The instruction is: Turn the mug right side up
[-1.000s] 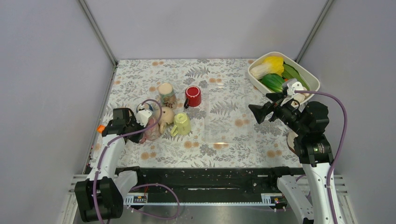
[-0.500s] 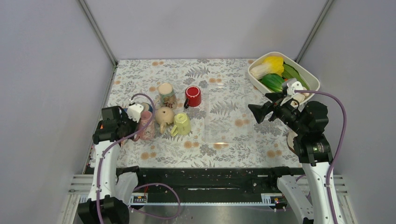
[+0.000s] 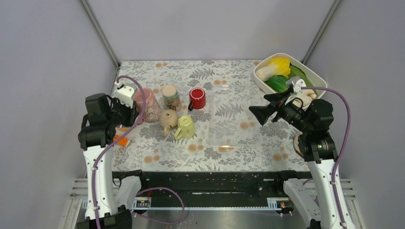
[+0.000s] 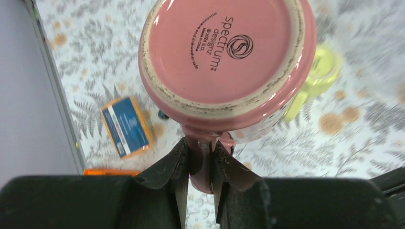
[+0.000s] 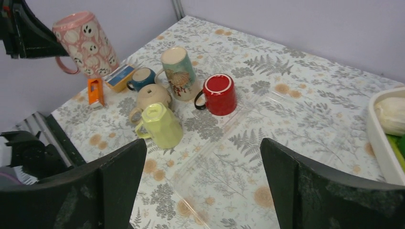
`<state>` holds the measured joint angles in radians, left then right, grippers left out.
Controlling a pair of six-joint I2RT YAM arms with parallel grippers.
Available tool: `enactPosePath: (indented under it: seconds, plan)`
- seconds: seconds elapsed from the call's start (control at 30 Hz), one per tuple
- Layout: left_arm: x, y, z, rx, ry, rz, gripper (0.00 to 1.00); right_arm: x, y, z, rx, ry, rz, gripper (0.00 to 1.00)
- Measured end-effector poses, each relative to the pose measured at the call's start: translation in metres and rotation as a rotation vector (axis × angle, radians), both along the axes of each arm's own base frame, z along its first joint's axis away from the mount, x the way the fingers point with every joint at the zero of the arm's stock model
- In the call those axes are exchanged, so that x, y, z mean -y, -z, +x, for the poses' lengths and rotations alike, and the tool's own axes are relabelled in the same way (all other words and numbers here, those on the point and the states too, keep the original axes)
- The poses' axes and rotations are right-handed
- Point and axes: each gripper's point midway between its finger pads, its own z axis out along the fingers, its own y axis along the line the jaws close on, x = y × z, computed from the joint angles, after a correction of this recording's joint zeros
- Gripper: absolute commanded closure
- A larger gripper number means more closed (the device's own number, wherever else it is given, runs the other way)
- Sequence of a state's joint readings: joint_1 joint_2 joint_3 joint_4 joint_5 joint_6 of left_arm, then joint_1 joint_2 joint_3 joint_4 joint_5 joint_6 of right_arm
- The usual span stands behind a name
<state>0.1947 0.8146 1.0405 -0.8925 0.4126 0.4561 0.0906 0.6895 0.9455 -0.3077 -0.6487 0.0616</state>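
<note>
Pink mug [image 4: 224, 52] is hanging in the air over the left edge of the table, tilted, with its flat base facing the left wrist camera. That base is showing the printed words "spectrum designz" beside a round swirl logo; the smaller lines next to them are too fine to read surely. A rough, speckled unglazed ring is running around the glossy pink base, and white ghost faces are covering the wall of the mug. The left gripper [image 4: 200, 157] is pinching the mug's handle between nearly closed fingers, while the right gripper [image 5: 203, 148] is hovering over the right side of the table with its fingers spread wide and holding nothing. Below, a glossy red mug [image 5: 219, 93], a faceted pale yellow mug [image 5: 160, 125], a round beige pot [image 5: 150, 98], a tall illustrated cup [image 5: 177, 71] and a small blue cup [image 5: 142, 77] are sitting close together. An orange and blue box [image 4: 125, 125] is lying flat near the left rim. A white dish [image 3: 320, 78] of vegetables is resting at the far right corner. A fern-printed cloth [image 3: 229, 76] is covering the table, and plain grey walls are enclosing it.
</note>
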Motion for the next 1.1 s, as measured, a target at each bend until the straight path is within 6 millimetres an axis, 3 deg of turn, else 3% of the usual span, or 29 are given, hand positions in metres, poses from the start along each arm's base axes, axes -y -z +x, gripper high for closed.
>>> enactPosePath:
  seconds: [0.23, 0.43, 0.57, 0.7, 0.83, 0.97, 1.1]
  plan:
    - [0.041, -0.097, 0.036, 0.173, 0.073, -0.225, 1.0, -0.021, -0.004, 0.012, -0.099, -0.113, 0.099, 0.01]
    - [0.099, -0.125, 0.064, 0.206, 0.192, -0.459, 1.0, -0.035, -0.016, 0.027, -0.157, -0.187, 0.224, 0.01]
    - [0.139, -0.128, 0.079, 0.15, 0.271, -0.646, 1.0, -0.044, -0.034, 0.032, -0.146, -0.249, 0.356, 0.04]
    - [0.165, -0.115, 0.099, 0.065, 0.28, -0.823, 1.0, -0.055, -0.035, 0.045, -0.205, -0.305, 0.474, 0.07]
    - [0.177, -0.093, 0.115, -0.027, 0.235, -0.958, 1.0, -0.076, -0.019, 0.052, -0.294, -0.371, 0.542, 0.1]
    - [0.187, -0.071, 0.125, -0.111, 0.189, -1.08, 1.0, -0.109, 0.0, 0.04, -0.358, -0.448, 0.542, 0.13]
    - [0.197, -0.055, 0.128, -0.172, 0.158, -1.162, 1.0, -0.136, 0.007, 0.033, -0.356, -0.509, 0.536, 0.16]
